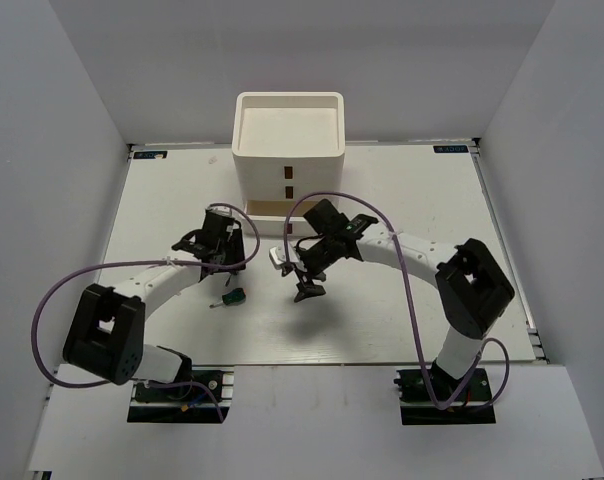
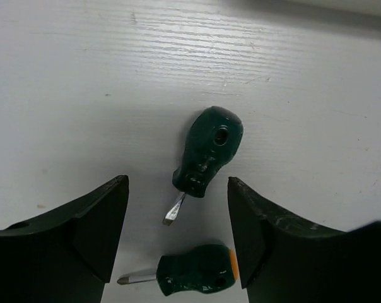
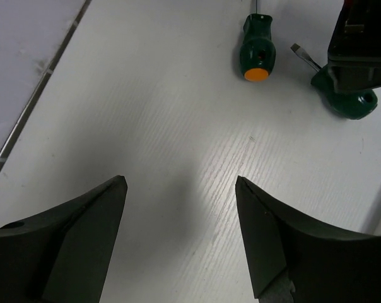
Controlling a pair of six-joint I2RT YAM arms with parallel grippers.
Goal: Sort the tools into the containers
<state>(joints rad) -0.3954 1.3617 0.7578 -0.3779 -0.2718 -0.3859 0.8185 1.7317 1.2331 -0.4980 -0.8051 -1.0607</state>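
Centring the open, empty left hand (image 2: 178, 182) over the flat-blade screwdriver (image 2: 208, 151) should avoid nudging the orange-capped screwdriver (image 2: 197, 270); right hand (image 3: 181, 182) is open too.

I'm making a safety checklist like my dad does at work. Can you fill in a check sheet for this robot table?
Surface: white table, ribbed finish.
Job's things: flat-tip screwdriver and orange-capped screwdriver, both green-handled, lying apart on the table; white organizer at the back, its top tray looks empty; other tools not seen.
Clutter: nothing seen.
Grippers: left gripper open over the flat-tip screwdriver; right gripper open, empty.
Cables: purple cables loop off both arms.
Surroundings: white walls on three sides.
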